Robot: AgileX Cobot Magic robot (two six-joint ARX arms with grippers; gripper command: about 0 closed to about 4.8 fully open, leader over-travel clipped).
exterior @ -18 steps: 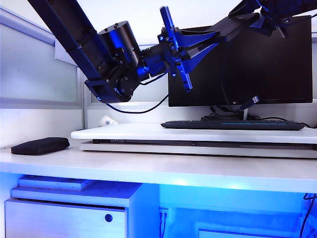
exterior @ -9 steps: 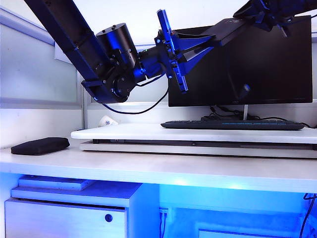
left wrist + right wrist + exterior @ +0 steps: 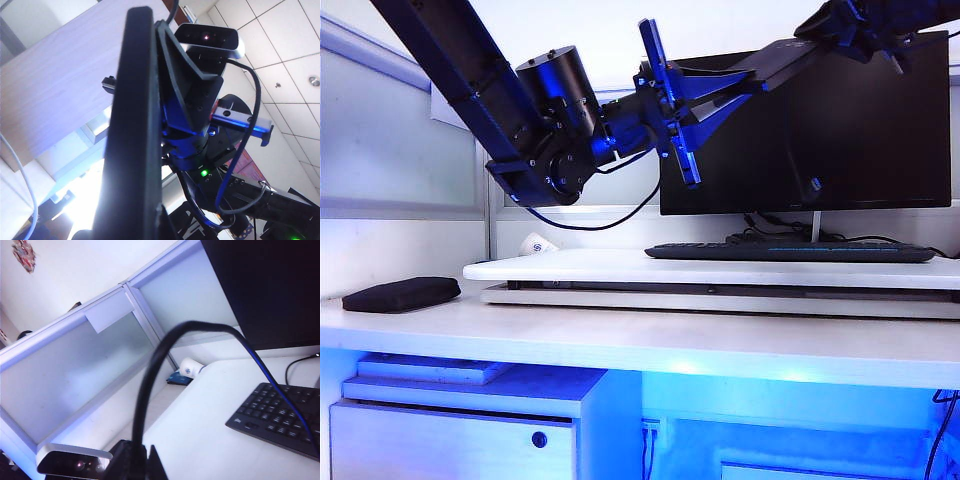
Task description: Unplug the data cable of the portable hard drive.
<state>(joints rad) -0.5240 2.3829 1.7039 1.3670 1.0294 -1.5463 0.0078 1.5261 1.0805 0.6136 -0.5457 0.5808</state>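
The portable hard drive (image 3: 782, 58) is a flat dark slab held up in the air in front of the monitor. My left gripper (image 3: 757, 82) is shut on its near end. In the left wrist view the drive (image 3: 134, 125) is seen edge-on and runs out from the left gripper (image 3: 135, 222). At the drive's far end my right gripper (image 3: 837, 30) is shut on the data cable (image 3: 150, 390). In the right wrist view the cable arches up from the right gripper (image 3: 145, 462). The cable's free plug (image 3: 815, 185) dangles below. Where cable and drive meet is hidden.
A black monitor (image 3: 840, 130) stands behind, with a black keyboard (image 3: 790, 252) on the raised white board (image 3: 600, 268). A soft black pouch (image 3: 402, 293) lies on the desk at the left. Glass partition panels (image 3: 75, 375) run along the back.
My right gripper has closed on the cable at the drive's far end. The dangling free plug has swung a little left and up. The left gripper still holds the drive.
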